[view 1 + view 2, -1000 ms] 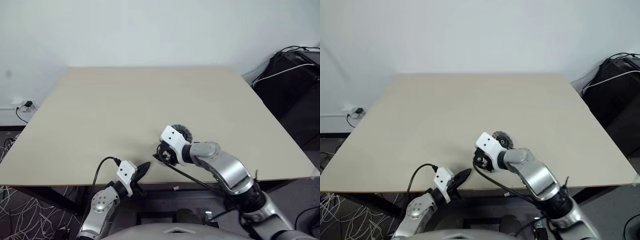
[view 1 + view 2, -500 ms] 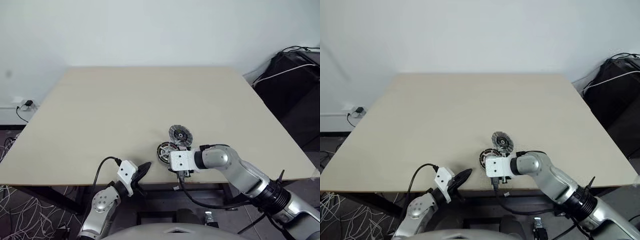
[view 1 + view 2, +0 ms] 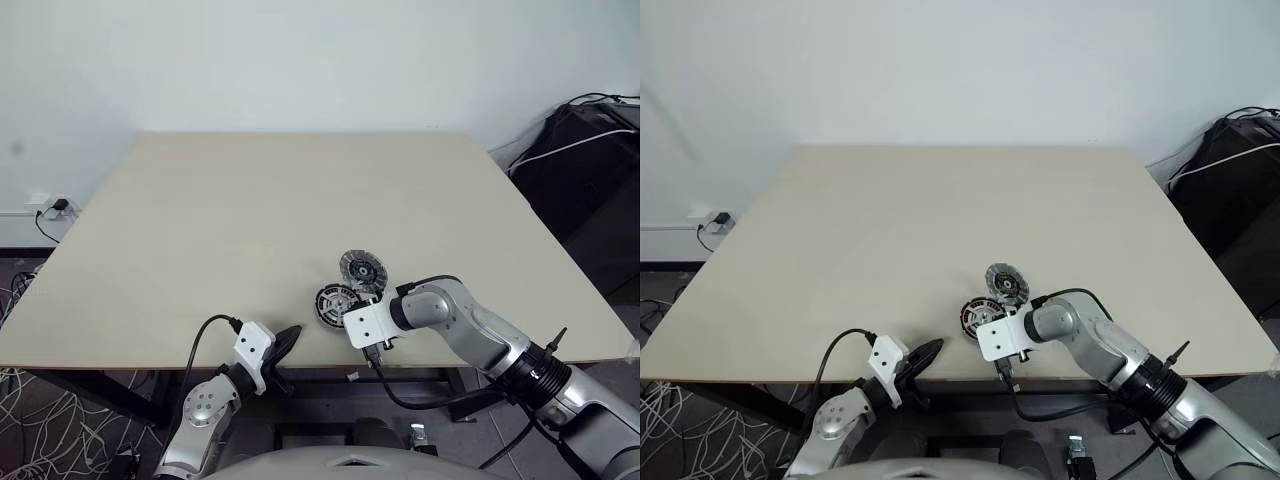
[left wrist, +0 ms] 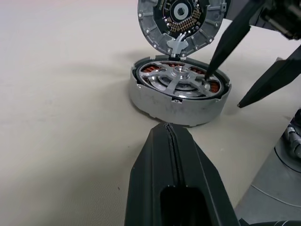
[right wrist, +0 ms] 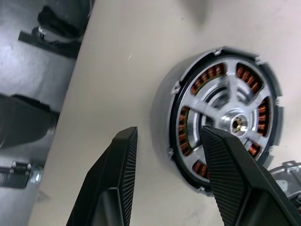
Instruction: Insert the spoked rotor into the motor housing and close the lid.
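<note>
The motor housing (image 4: 181,101) stands near the table's front edge, a short round shell with copper windings showing inside. The spoked rotor (image 4: 175,81) sits in it, shiny and level. The lid (image 4: 181,21) stands tilted up at the housing's far side, its inner face showing. My right gripper (image 4: 223,92) is open and empty, one finger (image 5: 230,179) over the rotor's rim, the other finger (image 5: 115,179) over bare table beside the housing. My left gripper (image 4: 168,127) is shut and empty, pointing at the housing from a short way off, low at the table edge (image 3: 287,335).
The beige table (image 3: 250,210) stretches far behind and to both sides of the housing (image 3: 335,303); its front edge runs just below my grippers. Black equipment and cables (image 3: 590,140) lie on the floor to the right. A wall socket (image 3: 52,210) is at the left.
My right gripper has drawn back off the housing towards the front right and rolled its wrist, uncovering the housing with the rotor in it. The left gripper has stayed still.
</note>
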Available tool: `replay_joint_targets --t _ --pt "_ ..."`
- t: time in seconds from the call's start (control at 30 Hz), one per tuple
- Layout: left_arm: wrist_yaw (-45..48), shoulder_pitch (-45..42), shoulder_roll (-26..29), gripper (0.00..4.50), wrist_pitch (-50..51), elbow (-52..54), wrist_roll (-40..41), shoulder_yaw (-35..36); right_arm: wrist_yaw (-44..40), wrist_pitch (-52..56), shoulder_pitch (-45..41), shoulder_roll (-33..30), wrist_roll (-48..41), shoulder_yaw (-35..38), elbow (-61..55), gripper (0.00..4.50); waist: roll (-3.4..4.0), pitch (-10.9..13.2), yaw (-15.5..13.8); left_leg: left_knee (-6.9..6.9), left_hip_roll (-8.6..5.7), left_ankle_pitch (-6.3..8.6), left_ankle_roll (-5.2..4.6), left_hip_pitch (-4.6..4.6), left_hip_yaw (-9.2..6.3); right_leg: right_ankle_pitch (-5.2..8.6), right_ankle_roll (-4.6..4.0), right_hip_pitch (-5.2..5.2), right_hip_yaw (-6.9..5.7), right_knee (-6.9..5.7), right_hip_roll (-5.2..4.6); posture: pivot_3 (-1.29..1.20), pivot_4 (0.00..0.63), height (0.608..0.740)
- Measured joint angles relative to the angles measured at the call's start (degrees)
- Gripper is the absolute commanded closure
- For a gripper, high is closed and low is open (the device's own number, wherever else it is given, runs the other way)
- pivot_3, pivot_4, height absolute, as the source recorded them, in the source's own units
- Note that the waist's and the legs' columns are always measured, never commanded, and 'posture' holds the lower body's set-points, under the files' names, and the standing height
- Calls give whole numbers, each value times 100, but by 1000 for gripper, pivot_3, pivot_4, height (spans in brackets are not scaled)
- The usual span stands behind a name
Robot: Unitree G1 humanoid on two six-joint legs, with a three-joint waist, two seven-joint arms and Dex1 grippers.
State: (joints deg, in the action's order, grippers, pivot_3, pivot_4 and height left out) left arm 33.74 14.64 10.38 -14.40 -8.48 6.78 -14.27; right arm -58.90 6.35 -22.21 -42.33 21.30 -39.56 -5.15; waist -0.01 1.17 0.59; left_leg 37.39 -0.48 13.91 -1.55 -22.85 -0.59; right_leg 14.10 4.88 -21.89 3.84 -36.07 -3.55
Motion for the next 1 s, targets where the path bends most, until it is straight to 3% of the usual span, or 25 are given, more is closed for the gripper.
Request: replay_joint_targets --t 0.13,0.23,0.4,0.7,1.0 --pt "-13 35 -8 4500 61 131 0 -3 -121 -161 -12 -13 143 6 82 2196 0 0 0 0 0 0 0 1 0 0 0 1 0 0 0 0 0 740" --pt "-47 47 -20 4500 125 203 0 -12 -125 -247 -12 12 204 31 129 2742 0 0 1 0 -1 0 0 7 0 0 0 7 0 0 0 0 0 740" --pt "-94 71 -28 4500 156 204 0 -46 -160 -294 -27 92 293 119 148 4326 -4 -2 -1 0 -1 0 0 16 -1 0 0 15 0 0 1 0 0 740" --pt "-107 47 -23 4500 151 202 2 -56 -117 -186 143 287 296 296 220 4394 -5 -1 7 4 0 0 0 17 0 -1 1 15 1 -4 4 0 0 740" --pt "-111 43 -14 4500 205 223 8 -85 19 2077 694 1152 -479 1128 -609 4394 -4 2 -5 4 4 0 0 7 -3 -1 -1 7 3 -7 0 0 0 740"
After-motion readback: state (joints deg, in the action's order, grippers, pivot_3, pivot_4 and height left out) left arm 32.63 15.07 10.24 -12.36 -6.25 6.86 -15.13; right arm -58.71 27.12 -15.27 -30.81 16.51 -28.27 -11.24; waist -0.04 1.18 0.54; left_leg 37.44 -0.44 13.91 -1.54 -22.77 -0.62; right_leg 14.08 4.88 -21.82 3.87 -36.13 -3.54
